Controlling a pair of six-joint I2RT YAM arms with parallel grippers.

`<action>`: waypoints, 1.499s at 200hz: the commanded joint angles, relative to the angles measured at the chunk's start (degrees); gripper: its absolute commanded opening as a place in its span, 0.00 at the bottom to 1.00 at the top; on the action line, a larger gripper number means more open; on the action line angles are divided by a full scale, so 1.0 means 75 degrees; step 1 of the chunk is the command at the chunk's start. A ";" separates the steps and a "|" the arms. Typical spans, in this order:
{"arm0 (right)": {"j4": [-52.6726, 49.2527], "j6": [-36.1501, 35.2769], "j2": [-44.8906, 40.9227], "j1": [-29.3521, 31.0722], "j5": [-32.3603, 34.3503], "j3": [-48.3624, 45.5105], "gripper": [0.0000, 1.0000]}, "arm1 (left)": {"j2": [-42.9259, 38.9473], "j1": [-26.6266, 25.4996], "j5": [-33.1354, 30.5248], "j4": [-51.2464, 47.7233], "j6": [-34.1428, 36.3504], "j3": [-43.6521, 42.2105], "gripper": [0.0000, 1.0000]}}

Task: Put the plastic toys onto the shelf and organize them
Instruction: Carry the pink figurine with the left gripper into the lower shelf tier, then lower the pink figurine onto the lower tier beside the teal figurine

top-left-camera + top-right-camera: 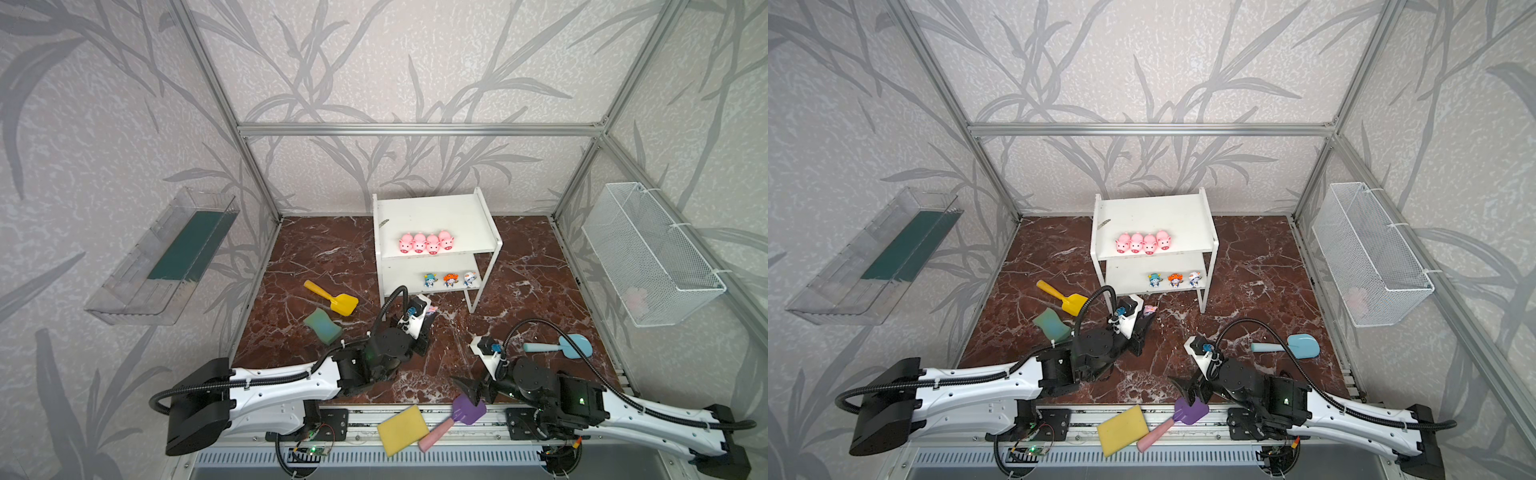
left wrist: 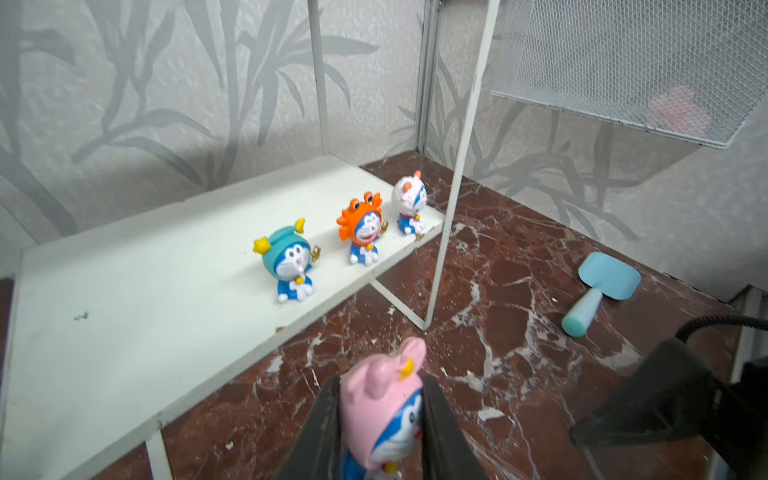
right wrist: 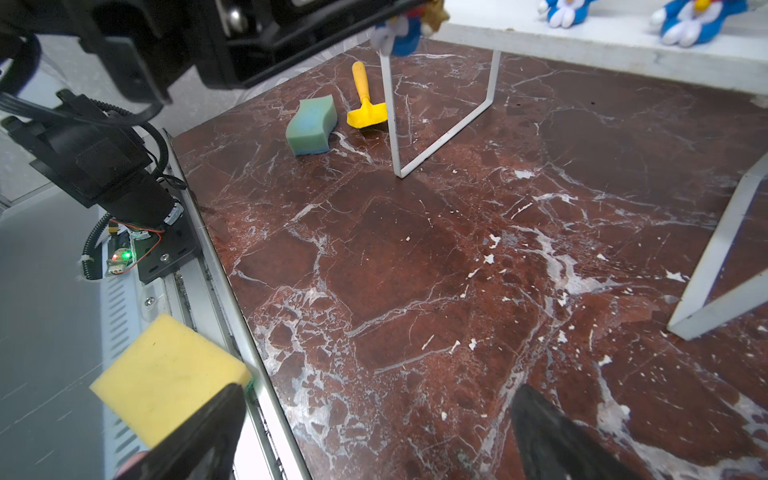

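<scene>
I see pigs (image 1: pixel 426 242) on the shelf's (image 1: pixel 432 212) top board and three figurines (image 1: pixel 450 280) on its lower board. A fourth figurine (image 2: pixel 382 390), in my left gripper (image 2: pixel 380 432), sits before the shelf.

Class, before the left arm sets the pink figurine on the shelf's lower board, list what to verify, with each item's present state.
1. Left gripper shut on pink figurine, a finger on each side: ok.
2. Bare space on lower board beside teal figurine: ok.
3. Pink figurine over the board: not ok, it hangs over the marble tabletop in front.
4. Teal figurine, orange figurine and white figurine upright in a row: ok.
5. Right gripper open, empty: ok.
</scene>
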 commanded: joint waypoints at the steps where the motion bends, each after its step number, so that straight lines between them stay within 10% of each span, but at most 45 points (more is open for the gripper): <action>1: -0.0529 -0.0114 -0.0384 -0.0033 0.0145 0.0202 0.99 | 0.0351 -0.0004 -0.0668 0.1855 0.1048 -0.0143 0.11; 144: -0.0627 -0.0520 -0.0890 -0.0039 0.0123 0.0027 0.99 | 0.0725 0.1746 0.0455 0.2937 0.0033 -0.0808 0.12; 300: -0.0734 -0.0450 -0.1077 -0.0025 0.0099 -0.0036 0.99 | 0.2332 0.2171 0.0696 0.5130 -0.0190 -0.0861 0.14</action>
